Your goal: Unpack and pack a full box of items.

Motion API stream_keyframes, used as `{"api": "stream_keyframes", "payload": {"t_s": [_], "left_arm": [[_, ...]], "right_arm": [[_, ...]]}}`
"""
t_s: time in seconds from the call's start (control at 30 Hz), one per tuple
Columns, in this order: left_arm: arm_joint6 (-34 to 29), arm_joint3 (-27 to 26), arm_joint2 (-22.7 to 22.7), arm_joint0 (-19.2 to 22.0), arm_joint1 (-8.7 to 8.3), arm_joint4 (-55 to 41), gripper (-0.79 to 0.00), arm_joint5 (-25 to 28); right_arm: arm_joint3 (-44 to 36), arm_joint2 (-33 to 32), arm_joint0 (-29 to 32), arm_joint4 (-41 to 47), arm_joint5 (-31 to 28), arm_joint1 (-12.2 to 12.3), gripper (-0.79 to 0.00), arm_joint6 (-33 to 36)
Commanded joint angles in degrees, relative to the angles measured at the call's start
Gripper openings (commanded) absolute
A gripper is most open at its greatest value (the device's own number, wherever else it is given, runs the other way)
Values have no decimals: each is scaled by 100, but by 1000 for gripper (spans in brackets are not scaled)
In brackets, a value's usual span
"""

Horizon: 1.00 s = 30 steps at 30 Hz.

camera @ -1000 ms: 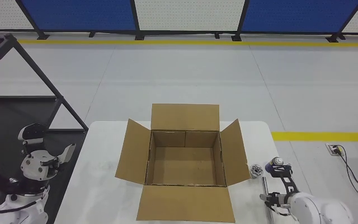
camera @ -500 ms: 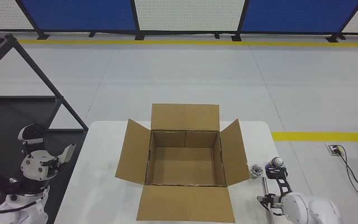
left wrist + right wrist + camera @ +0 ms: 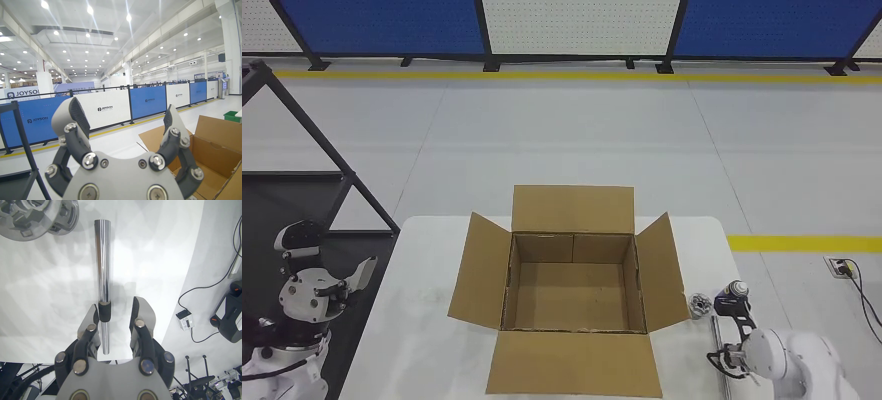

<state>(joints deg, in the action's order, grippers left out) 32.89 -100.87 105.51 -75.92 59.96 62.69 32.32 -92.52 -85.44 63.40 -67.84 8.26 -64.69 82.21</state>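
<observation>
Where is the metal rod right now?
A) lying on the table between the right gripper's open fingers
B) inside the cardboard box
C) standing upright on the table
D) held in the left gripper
A: the right wrist view shows the rod lying on the white table, with the right gripper over it and its fingers spread either side.

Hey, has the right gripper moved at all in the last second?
Yes. In the top view the right gripper and its arm have shifted toward the cardboard box, judged against the unmoved metal hub. It is open around the steel rod.
</observation>
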Motion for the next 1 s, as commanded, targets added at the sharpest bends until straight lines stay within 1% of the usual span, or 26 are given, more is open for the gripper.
{"api": "stream_keyframes", "payload": {"t_s": [0.0, 0.2, 0.47, 0.7, 0.9, 0.97], "left_arm": [[0, 0, 0, 0, 0, 0, 0, 0], [0, 0, 0, 0, 0, 0, 0, 0], [0, 0, 0, 0, 0, 0, 0, 0], [0, 0, 0, 0, 0, 0, 0, 0], [0, 0, 0, 0, 0, 0, 0, 0], [0, 0, 0, 0, 0, 0, 0, 0]], "right_arm": [[39, 8, -31, 30, -45, 2, -462, 17], [227, -30, -105, 241, -197, 11, -459, 20], [534, -77, -221, 611, -445, 27, -502, -51], [689, -52, -299, 693, -535, 48, -542, -67], [731, -3, -321, 699, -542, 63, -640, -88], [737, 2, -316, 703, -543, 70, -708, -98]]}}
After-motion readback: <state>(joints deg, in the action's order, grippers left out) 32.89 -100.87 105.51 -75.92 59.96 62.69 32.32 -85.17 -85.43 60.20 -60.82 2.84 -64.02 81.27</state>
